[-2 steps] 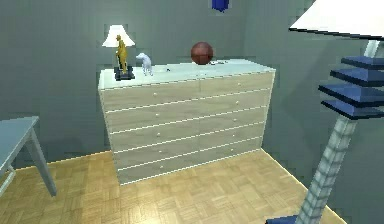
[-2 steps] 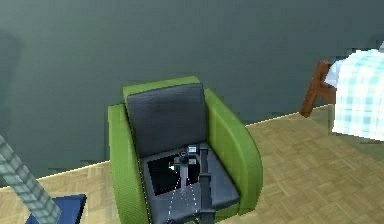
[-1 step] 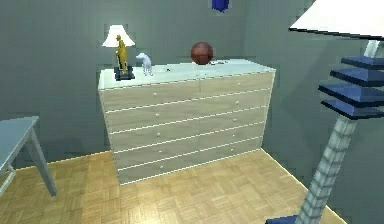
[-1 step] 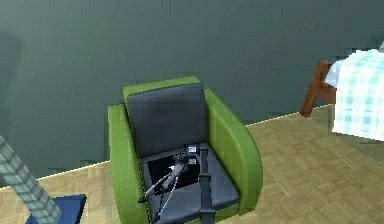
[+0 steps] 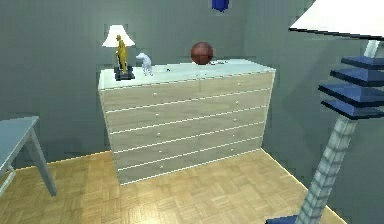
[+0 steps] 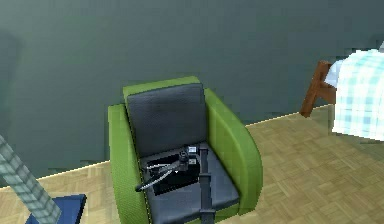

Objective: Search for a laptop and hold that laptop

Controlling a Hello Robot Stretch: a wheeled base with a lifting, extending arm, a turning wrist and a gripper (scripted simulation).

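A green armchair (image 6: 233, 140) with a dark seat and back stands against the grey wall in the arm side view. My arm (image 6: 206, 190) rises from the bottom edge over its seat. The gripper (image 6: 152, 180) reaches left across the seat cushion (image 6: 190, 198). A dark flat shape (image 6: 170, 178) lies on the seat at the gripper; I cannot make out what it is. I cannot tell whether the gripper holds anything.
A pale wooden dresser (image 5: 185, 115) stands ahead, bearing a lamp (image 5: 117, 37), a gold statuette (image 5: 123, 58), a small white figure (image 5: 146, 64) and a reddish ball (image 5: 202, 53). A table corner (image 5: 18, 140) is at the left. A striped floor lamp pole (image 5: 335, 160) rises at the right. A bed (image 6: 358, 90) is beyond the armchair.
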